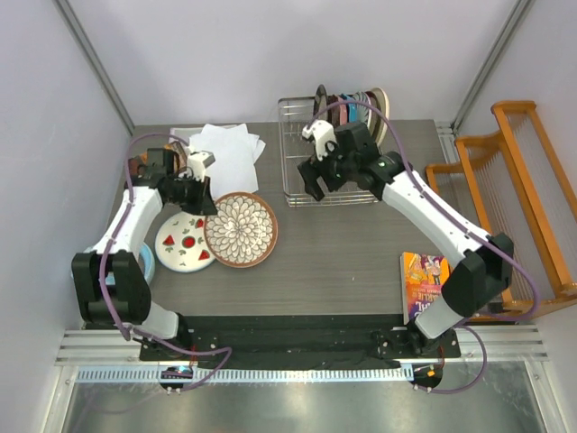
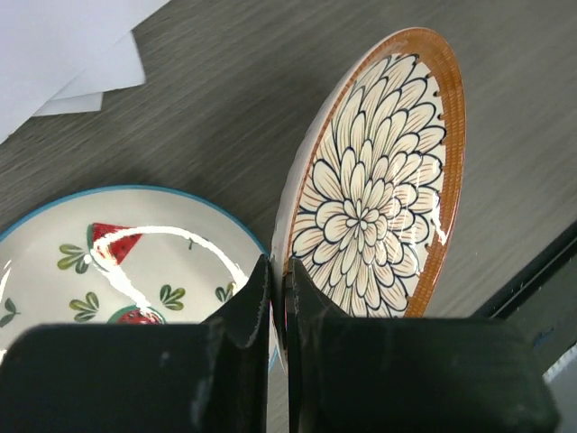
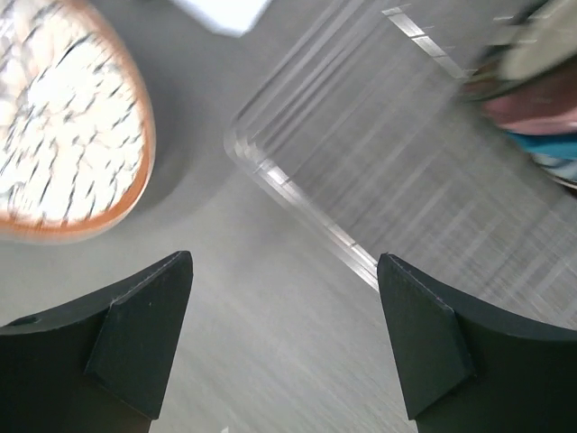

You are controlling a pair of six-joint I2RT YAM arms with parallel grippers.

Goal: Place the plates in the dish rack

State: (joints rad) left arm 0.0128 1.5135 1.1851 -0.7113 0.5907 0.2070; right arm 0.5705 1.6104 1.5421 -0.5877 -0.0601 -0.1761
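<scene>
From above, the left gripper (image 1: 200, 195) sits at the far-left rim of the petal plate (image 1: 241, 229). The rest of that plate spreads out on the gripper's near right. The strawberry plate (image 1: 185, 242) lies just on its near side, its edge tucked under the petal plate. The paper sheets (image 1: 224, 153) lie just beyond the gripper. The right gripper (image 1: 315, 180) hangs over the near-left part of the dish rack (image 1: 329, 171), and the racked plates (image 1: 356, 104) stand on edge beyond it along the far side.

In the left wrist view, the left gripper (image 2: 278, 298) is pinched down to a thin slit with the petal plate's (image 2: 379, 198) rim caught in it. The plate rises away from the fingers (image 2: 239, 316) to the right. The strawberry plate (image 2: 117, 262) lies to their left and the paper sheets (image 2: 63, 45) beyond it.

The right wrist view is blurred. The right gripper (image 3: 284, 334) stands spread wide, its fingers (image 3: 144, 334) holding and touching nothing. Bare table (image 3: 252, 298) and the dish rack's (image 3: 306, 207) wire corner show below the gap. The petal plate (image 3: 63, 135) is off to the left, the racked plates (image 3: 532, 81) to the far right.
</scene>
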